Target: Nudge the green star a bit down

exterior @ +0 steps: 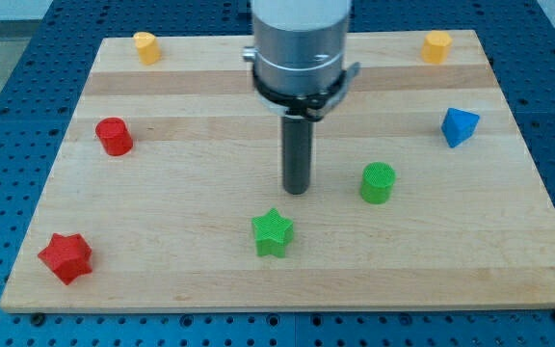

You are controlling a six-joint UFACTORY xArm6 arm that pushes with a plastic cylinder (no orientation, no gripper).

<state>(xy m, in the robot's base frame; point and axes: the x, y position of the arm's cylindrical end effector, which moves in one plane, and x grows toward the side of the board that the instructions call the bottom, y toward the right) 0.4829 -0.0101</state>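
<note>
The single camera view is looking down at a pale wooden worktop [210, 96] with visible plank grain, sitting on a blue perforated base [8, 58]. Small ribbed plastic blocks are lying scattered across it. The green star [273, 232] is sitting near the front edge, roughly in the middle. A green cylinder [378, 182] is standing to its right and a little farther back. A red star [66, 257] is resting at the near left corner, and a red cylinder [115, 136] is sitting farther back along the left side. A blue block [459, 126] with slanted, pyramid-like faces is lying toward the right edge. Two yellow blocks are sitting at the far corners, one on the left [145, 46] and one on the right [436, 45]; their exact shapes are hard to make out.

The arm is carrying no claw, only a smooth dark rod hanging from a shiny metal collar [302, 48]. My tip [296, 191] is standing just behind the green star and slightly to its right, apart from it, with the green cylinder off to its right.
</note>
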